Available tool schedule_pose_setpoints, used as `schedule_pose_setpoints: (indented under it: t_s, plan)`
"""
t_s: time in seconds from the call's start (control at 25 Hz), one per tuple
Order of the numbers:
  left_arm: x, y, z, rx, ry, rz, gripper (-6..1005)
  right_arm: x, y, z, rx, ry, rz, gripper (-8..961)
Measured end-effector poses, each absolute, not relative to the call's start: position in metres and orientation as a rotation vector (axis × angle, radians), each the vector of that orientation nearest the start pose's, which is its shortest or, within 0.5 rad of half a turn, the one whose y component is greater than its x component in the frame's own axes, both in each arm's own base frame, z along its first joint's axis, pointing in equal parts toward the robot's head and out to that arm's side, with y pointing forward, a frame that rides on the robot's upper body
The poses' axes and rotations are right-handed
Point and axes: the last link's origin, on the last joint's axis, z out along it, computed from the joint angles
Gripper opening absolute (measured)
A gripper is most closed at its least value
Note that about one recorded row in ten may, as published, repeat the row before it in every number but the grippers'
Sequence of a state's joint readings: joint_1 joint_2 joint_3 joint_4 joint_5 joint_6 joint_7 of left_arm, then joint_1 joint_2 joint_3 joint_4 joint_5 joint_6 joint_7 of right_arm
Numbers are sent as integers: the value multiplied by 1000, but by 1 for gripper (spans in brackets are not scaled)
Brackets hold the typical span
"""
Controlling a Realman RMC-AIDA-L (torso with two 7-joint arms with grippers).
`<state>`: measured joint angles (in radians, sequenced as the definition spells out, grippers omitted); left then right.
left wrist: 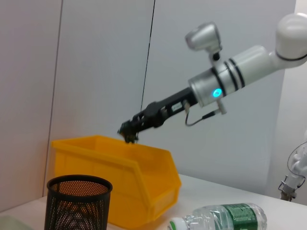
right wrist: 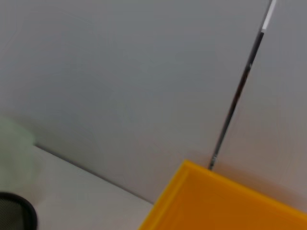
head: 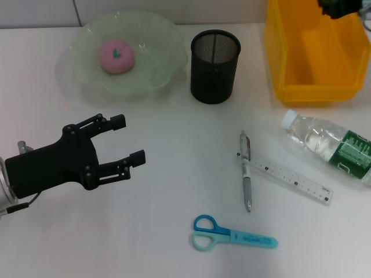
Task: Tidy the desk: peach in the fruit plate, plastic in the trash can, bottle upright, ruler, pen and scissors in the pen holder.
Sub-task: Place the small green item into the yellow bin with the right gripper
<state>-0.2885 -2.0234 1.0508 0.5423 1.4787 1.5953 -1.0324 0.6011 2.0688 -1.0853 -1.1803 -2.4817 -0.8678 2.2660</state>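
The right end effector (left wrist: 128, 135) is hovering over the yellow plastic bin (head: 313, 52) (grip state: cannot tell); the left end effector (head: 128, 139) is hanging spread above the white tabletop (head: 168, 174), near left.

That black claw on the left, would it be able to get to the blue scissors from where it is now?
Probably yes. The left gripper hovers open over bare table, and nothing lies between it and the scissors; the pen and ruler lie beyond them.

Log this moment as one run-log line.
left gripper: open, empty, near plate | right gripper: over yellow bin | peach: plated | bottle: lying
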Motion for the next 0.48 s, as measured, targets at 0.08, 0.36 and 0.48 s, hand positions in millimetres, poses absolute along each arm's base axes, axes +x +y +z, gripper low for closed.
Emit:
schedule_pose_setpoints:
  t_s: [0.08,0.36,0.48]
  plan:
    - [-290,268,-5,-2601,-422,-956,860,214,452,63,-2119,650,54,207]
    - [-289,268,-5,-2603,-427,-960,859,217,454,54,-2126,655,16,269]
    - [-289,268,-5,-2603,-428,-959,859,213,450,63,-2108,669,45,385]
